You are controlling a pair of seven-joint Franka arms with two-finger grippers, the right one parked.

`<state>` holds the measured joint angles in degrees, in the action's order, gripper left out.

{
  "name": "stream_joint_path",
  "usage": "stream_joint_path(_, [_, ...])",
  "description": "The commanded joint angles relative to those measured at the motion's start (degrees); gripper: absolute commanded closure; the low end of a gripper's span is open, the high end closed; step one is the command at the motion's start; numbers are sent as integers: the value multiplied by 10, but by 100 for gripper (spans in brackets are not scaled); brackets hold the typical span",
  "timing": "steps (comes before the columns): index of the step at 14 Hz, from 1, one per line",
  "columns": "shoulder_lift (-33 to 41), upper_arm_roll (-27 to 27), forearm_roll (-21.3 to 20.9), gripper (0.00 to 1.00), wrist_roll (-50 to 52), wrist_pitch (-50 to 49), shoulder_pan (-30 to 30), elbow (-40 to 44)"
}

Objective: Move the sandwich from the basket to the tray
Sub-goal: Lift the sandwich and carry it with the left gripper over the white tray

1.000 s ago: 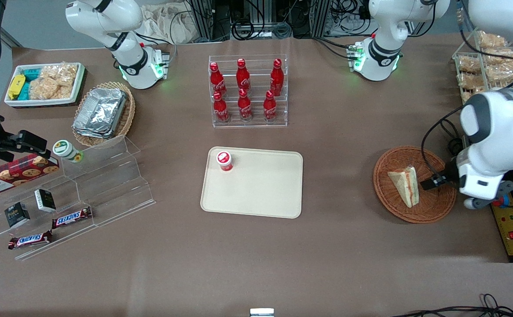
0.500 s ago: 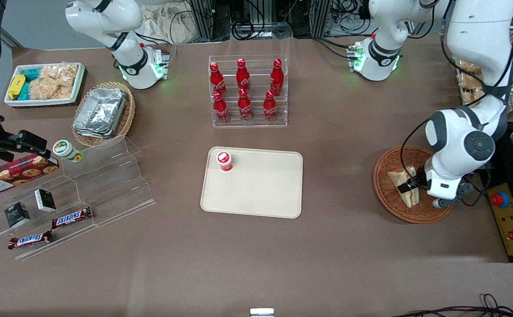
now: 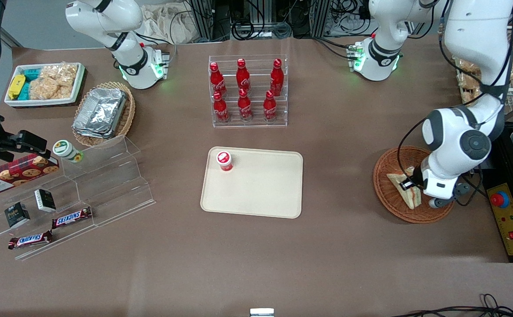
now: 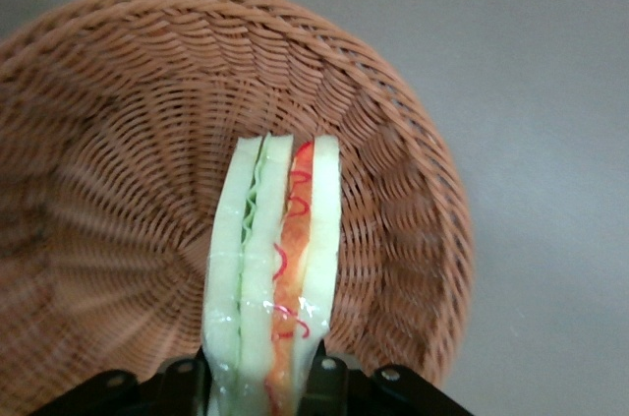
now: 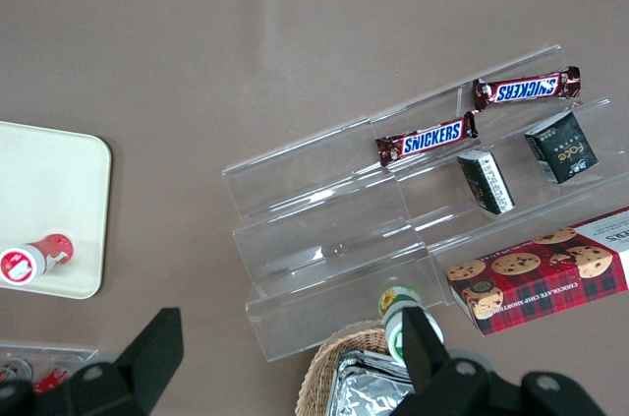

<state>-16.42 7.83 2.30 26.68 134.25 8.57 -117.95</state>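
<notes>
The sandwich [image 3: 401, 188] stands on edge in the round reddish-brown basket [image 3: 388, 202] at the working arm's end of the table. My left gripper [image 3: 408, 185] is down in the basket, its fingers pressed against both bread faces, shut on the sandwich. The left wrist view shows the sandwich [image 4: 280, 259] with its green and red-orange filling facing the camera, the gripper [image 4: 257, 386] at its near end and the basket's weave [image 4: 118, 141] around it. The beige tray [image 3: 265, 193] lies at the table's middle, well apart from the basket.
A small red-capped bottle [image 3: 224, 160] stands on a tray corner. A clear rack of red bottles [image 3: 247, 90] is farther from the camera than the tray. Clear display steps with snacks [image 3: 102, 185] lie toward the parked arm's end. A yellow control box [image 3: 509, 220] sits beside the basket.
The left arm lowered over the basket. Its gripper moved from the sandwich's edge to straddle it, and the sandwich shifted slightly in the basket.
</notes>
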Motion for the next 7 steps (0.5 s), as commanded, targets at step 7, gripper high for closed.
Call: stream_joint_path(7, [79,-58,-48,100,34,-477,50,345])
